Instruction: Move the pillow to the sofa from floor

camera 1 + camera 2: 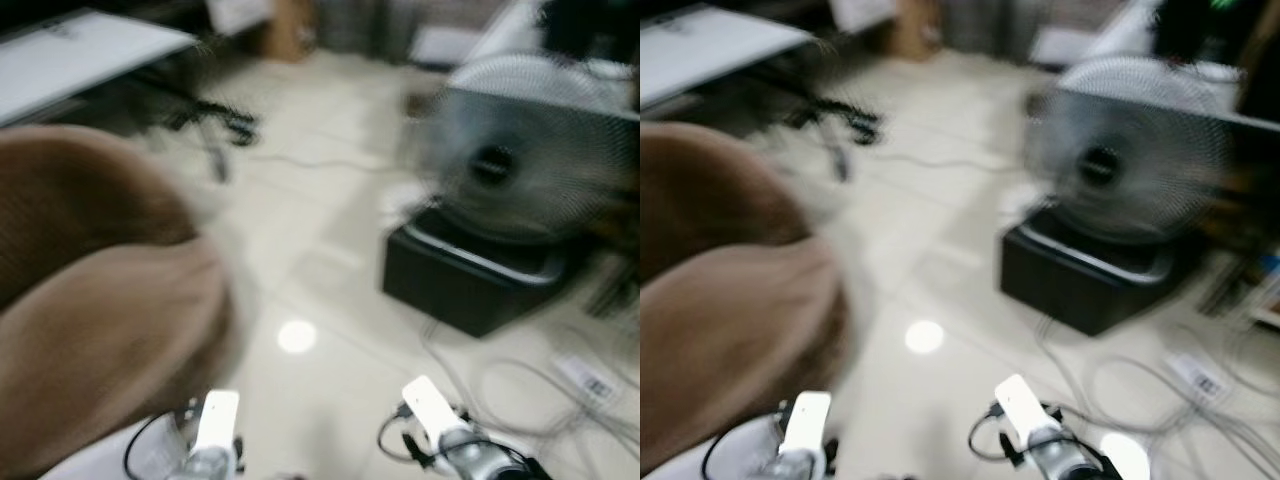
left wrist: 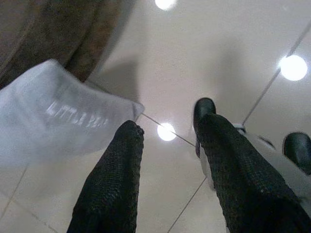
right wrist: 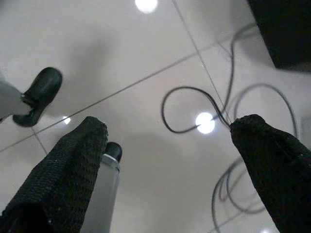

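A white pillow (image 2: pixel 53 116) with faint lettering lies on the pale tiled floor beside the base of the brown sofa (image 1: pixel 90 280). In the left eye view a corner of the pillow (image 1: pixel 95 458) shows at the bottom left, next to my left arm (image 1: pixel 215 430). My left gripper (image 2: pixel 167 121) hangs open over the floor, its fingers apart and empty, with the pillow's corner just beside one fingertip. My right gripper (image 3: pixel 172 125) is wide open above bare tiles and cables, holding nothing. The head views are blurred.
A round fan (image 1: pixel 525 165) stands on a black box (image 1: pixel 470 280) to the right. Loose cables (image 3: pixel 194 111) and a power strip (image 1: pixel 585 378) lie on the floor at the right. A white table (image 1: pixel 70 55) and dark chair legs (image 1: pixel 215 120) stand at the back left.
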Tool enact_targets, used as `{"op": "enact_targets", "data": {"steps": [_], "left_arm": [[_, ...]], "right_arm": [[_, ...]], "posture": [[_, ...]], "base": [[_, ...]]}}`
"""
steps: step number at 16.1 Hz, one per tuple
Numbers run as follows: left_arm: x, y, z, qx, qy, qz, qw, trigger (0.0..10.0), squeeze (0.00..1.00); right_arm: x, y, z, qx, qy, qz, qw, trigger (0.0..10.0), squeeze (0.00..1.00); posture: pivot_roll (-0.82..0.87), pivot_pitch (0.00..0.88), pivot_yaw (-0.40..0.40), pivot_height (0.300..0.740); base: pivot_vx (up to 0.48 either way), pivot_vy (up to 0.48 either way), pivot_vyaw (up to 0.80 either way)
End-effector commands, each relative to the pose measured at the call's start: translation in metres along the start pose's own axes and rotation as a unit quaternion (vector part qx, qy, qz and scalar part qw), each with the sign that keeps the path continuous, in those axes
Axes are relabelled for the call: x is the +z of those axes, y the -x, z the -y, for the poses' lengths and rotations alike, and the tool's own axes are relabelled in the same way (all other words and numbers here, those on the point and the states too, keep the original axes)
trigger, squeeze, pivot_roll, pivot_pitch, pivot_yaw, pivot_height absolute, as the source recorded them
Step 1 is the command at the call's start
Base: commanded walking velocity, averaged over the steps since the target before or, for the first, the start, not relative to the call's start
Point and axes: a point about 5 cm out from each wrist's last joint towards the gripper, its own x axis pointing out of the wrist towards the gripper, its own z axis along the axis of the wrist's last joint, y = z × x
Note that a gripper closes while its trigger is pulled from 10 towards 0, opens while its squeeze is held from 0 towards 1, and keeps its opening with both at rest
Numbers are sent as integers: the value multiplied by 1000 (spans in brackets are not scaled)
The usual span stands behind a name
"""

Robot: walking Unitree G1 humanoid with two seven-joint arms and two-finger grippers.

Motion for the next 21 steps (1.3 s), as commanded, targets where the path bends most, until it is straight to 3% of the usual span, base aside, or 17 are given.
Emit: {"op": "enact_targets", "data": {"steps": [1, 21], "left_arm": [[-1, 0, 1, -2, -3, -3, 1000, 10000, 0], [5, -1, -2, -1, -2, 0, 1000, 10000, 0]], "right_arm": [[0, 0, 1, -1, 1, -1, 1000, 10000, 0], [7, -1, 0, 7, 9, 0, 1000, 10000, 43]], "posture": [[-195, 0, 72, 740], [-194, 0, 73, 740]], "base": [[0, 0, 781], [0, 0, 777]]}}
